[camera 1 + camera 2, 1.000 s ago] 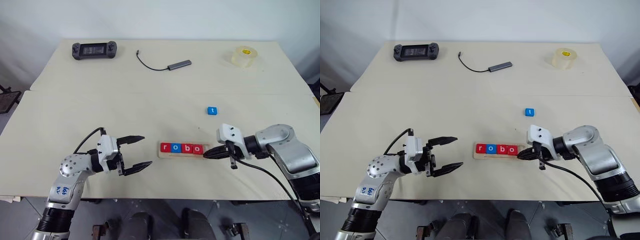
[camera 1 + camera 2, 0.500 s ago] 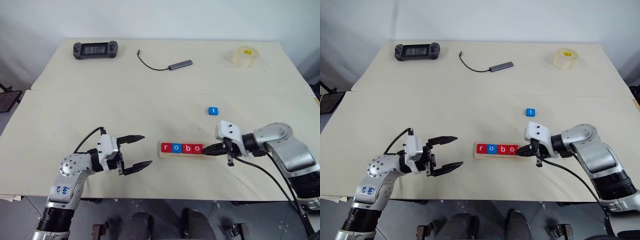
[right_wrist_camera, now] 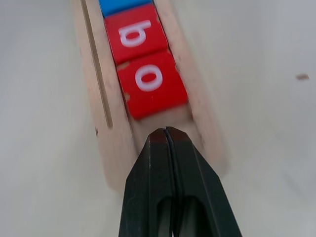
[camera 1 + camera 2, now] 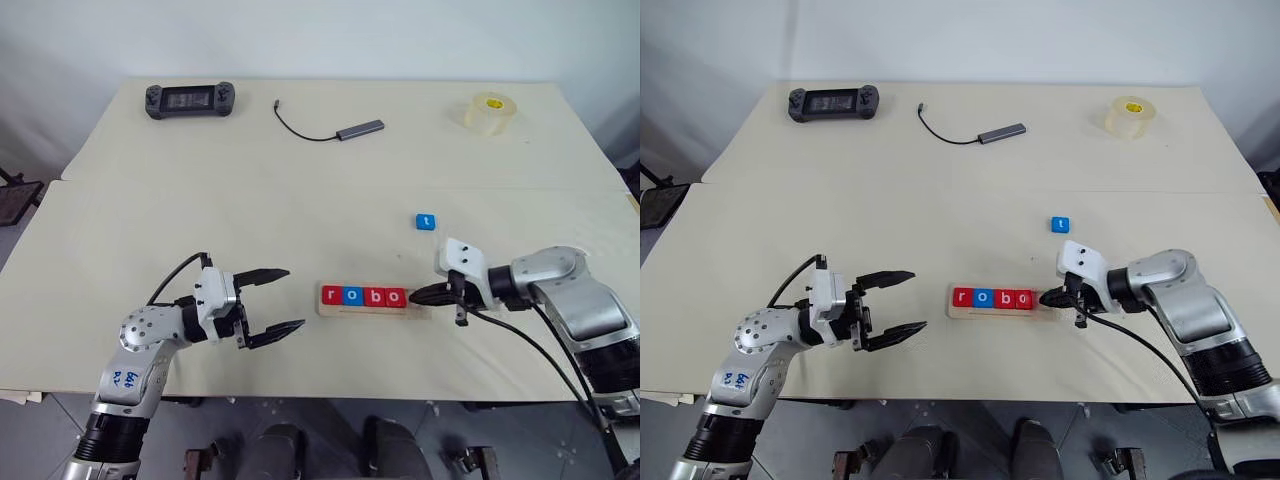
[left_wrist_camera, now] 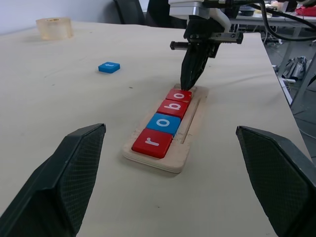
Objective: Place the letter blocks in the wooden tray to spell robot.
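Observation:
The wooden tray (image 4: 366, 312) lies near the table's front edge. It holds a row of letter blocks: red r (image 4: 331, 295), blue o (image 4: 351, 295), red b (image 4: 373, 296) and red o (image 4: 394, 296). A blue t block (image 4: 426, 221) lies loose on the table, beyond the tray's right end. My right gripper (image 4: 413, 297) is shut and empty. Its tips rest in the tray's groove just behind the last red o (image 3: 150, 81). My left gripper (image 4: 294, 298) stands open and empty, left of the tray.
A game controller (image 4: 188, 99), a cabled USB hub (image 4: 358, 129) and a roll of tape (image 4: 489, 110) lie along the far side of the table. A seam crosses the table between them and the tray.
My right wrist has turned a little while its shut tips stayed at the tray's right end. The left arm and the blocks have not moved.

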Robot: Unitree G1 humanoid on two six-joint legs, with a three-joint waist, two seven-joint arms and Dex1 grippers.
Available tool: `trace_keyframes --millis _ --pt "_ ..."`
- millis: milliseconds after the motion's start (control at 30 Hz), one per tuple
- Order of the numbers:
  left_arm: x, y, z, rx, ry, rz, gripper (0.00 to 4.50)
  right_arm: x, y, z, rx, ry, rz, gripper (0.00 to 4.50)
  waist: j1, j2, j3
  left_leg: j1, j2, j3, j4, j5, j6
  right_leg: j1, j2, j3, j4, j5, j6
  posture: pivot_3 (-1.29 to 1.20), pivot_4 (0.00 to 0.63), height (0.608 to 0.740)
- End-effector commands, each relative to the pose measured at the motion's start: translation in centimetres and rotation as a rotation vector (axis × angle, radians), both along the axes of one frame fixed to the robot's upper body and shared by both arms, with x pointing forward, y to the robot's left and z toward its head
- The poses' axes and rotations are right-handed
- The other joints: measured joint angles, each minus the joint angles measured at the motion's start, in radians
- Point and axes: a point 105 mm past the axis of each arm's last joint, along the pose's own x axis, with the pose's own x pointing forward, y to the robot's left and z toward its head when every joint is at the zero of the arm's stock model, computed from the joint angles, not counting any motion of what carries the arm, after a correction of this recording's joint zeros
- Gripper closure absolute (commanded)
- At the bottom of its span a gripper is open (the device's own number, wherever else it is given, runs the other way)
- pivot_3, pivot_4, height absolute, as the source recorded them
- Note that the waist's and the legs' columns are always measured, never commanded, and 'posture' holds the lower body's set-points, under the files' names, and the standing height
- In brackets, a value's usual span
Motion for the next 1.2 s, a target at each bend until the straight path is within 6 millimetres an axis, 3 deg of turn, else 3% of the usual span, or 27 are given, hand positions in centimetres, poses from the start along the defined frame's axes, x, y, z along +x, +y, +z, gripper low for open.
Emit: trace_keyframes --millis 33,267,433,567,667,933,1033,1200 --pt "-0.2 0.0 0.9 -0.007 -0.036 -0.003 0.0 0.1 1.3 0.7 0.008 -0.031 0.037 4.48 -0.001 0.0 0.0 0.0 0.0 0.0 0.0 0.0 0.0 0.0 0.0 0.0 0.0 0.0 0.0 0.0 0.15 0.74" --pt "-0.2 0.0 0.9 -0.009 -0.036 -0.003 0.0 -0.1 2.0 0.7 0.02 -0.034 0.049 4.48 0.0 0.0 0.0 0.0 0.0 0.0 0.0 0.0 0.0 0.0 0.0 0.0 0.0 0.0 0.0 0.0 0.15 0.74" --pt "-0.2 0.1 0.8 -0.009 -0.032 0.0 0.0 -0.3 0.4 1.3 0.026 -0.064 0.006 4.48 0.002 0.0 0.0 0.0 0.0 0.0 0.0 0.0 0.0 0.0 0.0 0.0 0.0 0.0 0.0 0.0 0.15 0.74" --pt "-0.1 0.3 0.7 -0.006 -0.028 0.001 0.0 -1.2 -1.6 3.1 0.123 -0.135 -0.054 3.68 0.004 0.0 0.0 0.0 -0.001 0.0 0.0 0.0 0.0 0.0 0.0 0.0 0.0 0.0 0.0 0.0 0.15 0.74" --pt "0.2 0.3 0.7 -0.006 -0.027 0.0 0.0 -1.9 -4.4 3.5 0.155 -0.249 -0.148 2.64 0.008 0.0 0.0 0.0 0.0 -0.001 -0.001 0.0 0.0 0.001 0.0 -0.001 -0.001 0.0 0.0 0.0 0.15 0.74" --pt "1.1 0.6 0.8 -0.046 -0.013 0.03 0.0 -4.0 -11.6 1.5 0.309 -0.363 -0.482 0.02 0.003 0.0 0.0 0.002 0.0 0.001 -0.001 0.0 0.0 0.002 0.0 0.0 0.001 0.0 0.0 0.0 0.15 0.74" --pt "1.4 0.7 0.9 -0.035 -0.015 0.024 0.0 -4.4 -12.8 0.7 0.332 -0.385 -0.567 0.02 0.002 0.0 0.0 0.003 -0.001 0.002 0.0 0.0 0.001 0.002 0.0 0.002 0.002 0.0 0.0 0.0 0.15 0.74" --pt "1.6 1.0 1.0 -0.022 -0.019 0.023 0.0 -3.2 -11.9 1.2 0.405 -0.423 -0.616 0.02 -0.004 0.001 0.0 0.004 0.0 0.003 0.0 0.0 0.0 0.001 0.001 0.003 0.003 0.0 0.0 0.0 0.15 0.74"
